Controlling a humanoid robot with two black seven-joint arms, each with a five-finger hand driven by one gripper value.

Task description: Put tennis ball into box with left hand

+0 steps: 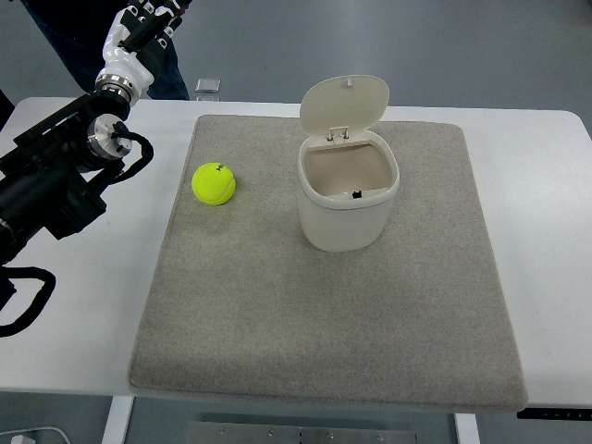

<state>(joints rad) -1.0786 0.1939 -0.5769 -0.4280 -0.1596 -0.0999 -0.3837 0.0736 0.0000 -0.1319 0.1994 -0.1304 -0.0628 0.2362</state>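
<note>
A yellow-green tennis ball (214, 183) lies on the left part of the grey mat (324, 305). To its right stands a cream box (347, 199) with its hinged lid (344, 103) flipped up and its inside empty. My left hand (143, 28) is raised at the top left, beyond the table's far edge and well away from the ball; its fingers look relaxed and hold nothing. The black left arm (55, 180) reaches in from the left edge over the white table.
The mat lies on a white table (111, 324) whose front edge runs along the bottom. A person's dark legs (74, 46) stand behind the left hand. A small grey object (207, 86) lies on the floor past the far edge. A black cable (23, 305) loops at the left.
</note>
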